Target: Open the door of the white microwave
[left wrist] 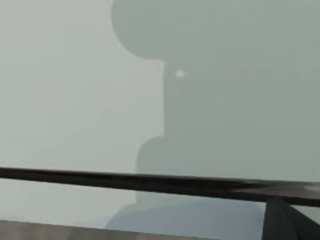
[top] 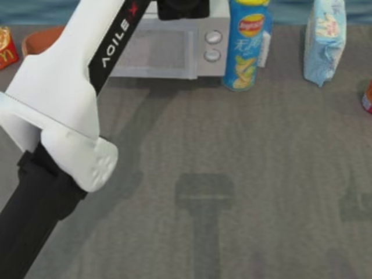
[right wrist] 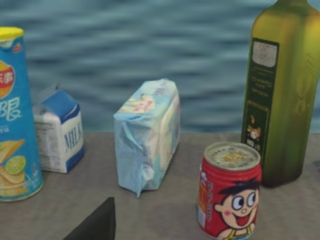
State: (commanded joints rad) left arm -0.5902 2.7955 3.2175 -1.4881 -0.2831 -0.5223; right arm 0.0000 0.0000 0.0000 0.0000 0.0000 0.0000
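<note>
The white microwave (top: 200, 68) stands at the back of the table, left of centre, with two round silver knobs (top: 213, 46) on its front. Its door (top: 152, 53), a pale panel with a grey mesh window, stands slightly ajar from the front. My left arm reaches diagonally from the lower left, and my left gripper (top: 183, 8) is a black block over the microwave's top edge. The left wrist view is filled by a pale surface (left wrist: 75, 100) at very close range, crossed by a dark bar. My right gripper (right wrist: 97, 222) is outside the top view; only a dark tip of it shows in the right wrist view.
A blue chips tube (top: 247, 46) and a milk carton (top: 265, 47) stand right of the microwave, then a pale blue packet (top: 324, 40). A red can (right wrist: 230, 192) and an olive bottle (right wrist: 285, 95) sit at the far right. A brown basket (top: 39, 39) is at the back left.
</note>
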